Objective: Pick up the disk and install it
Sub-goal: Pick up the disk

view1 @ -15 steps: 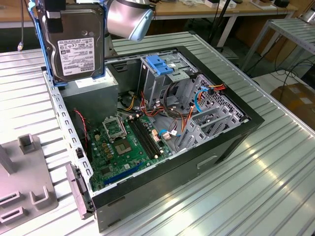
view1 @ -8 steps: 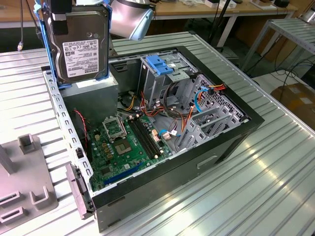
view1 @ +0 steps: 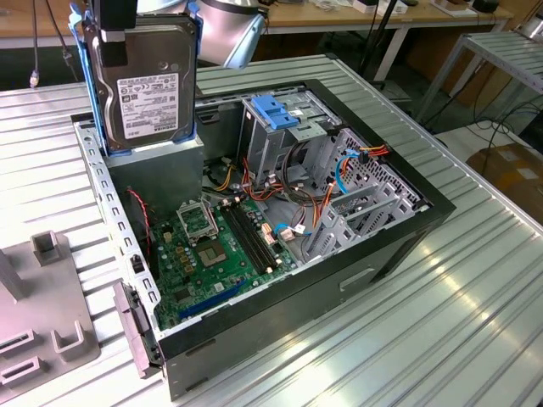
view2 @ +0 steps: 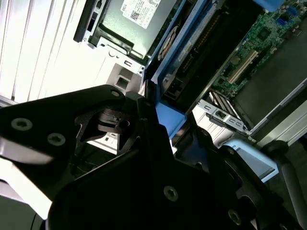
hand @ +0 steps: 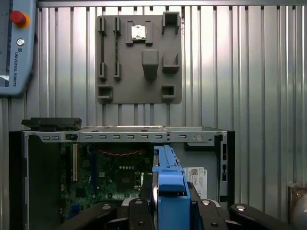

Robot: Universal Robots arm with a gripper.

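The open case [view1: 280, 305] fills the exterior view's middle. At its upper centre the tall drive cage [view1: 270, 140] with its blue bracket [view1: 278, 112] and the cables [view1: 339, 174] to the right block the way. Over the low motherboard [view1: 212, 250] at lower left the air is open. The disk [view1: 146, 85], clamped in the end effector [view1: 116, 32], hangs at upper left. The table [view1: 475, 305] at lower right offers room.

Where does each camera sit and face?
Exterior view: off the arm, slanting down at the open black computer case; the hand holds the grey metal disk above it.
First wrist view: on the wrist, facing down past the hand at case and grey fixture plate.
Second wrist view: close behind the hand, facing the case.
All share disk and case.
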